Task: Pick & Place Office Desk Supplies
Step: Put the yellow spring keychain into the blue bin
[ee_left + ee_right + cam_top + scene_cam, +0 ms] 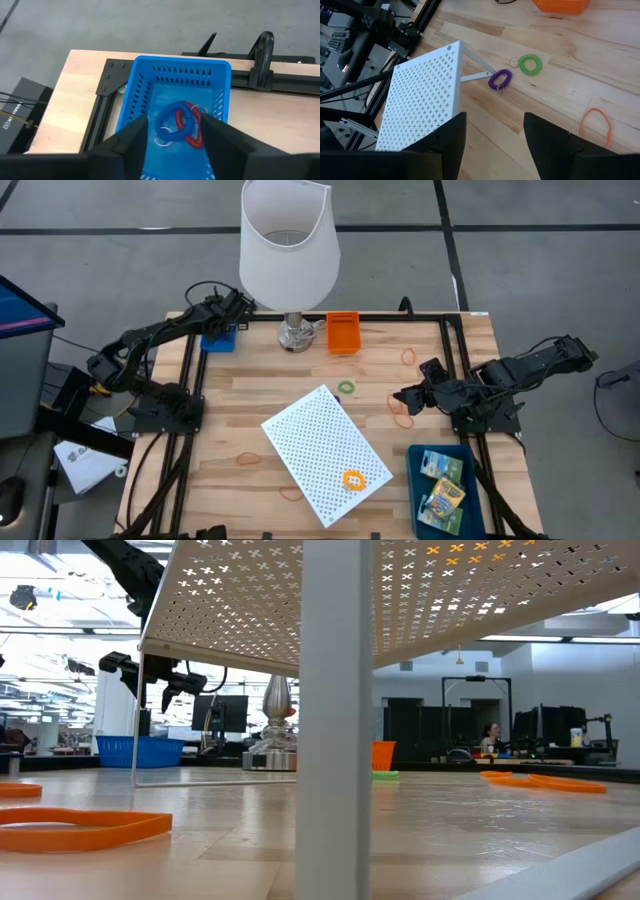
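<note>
My left gripper [175,123] hangs open above the blue basket [150,85] at the table's far left [218,338]. A blue coil ring [167,122] and a red coil ring [189,131] lie on the basket's floor, below the gap between the fingers. My right gripper [495,132] stands open above the table's right side [405,396], holding nothing. Ahead of it a purple coil ring [500,79], a green coil ring [530,64] and an orange rubber band [596,125] lie flat on the wood. Three printed packs [442,480] lie in a blue tray [415,495].
A white perforated stand [325,452] sits mid-table with an orange ring [352,479] on it. The white lamp [288,240] and an orange bin [343,332] stand at the far edge. More rubber bands [408,356] lie scattered on the wood.
</note>
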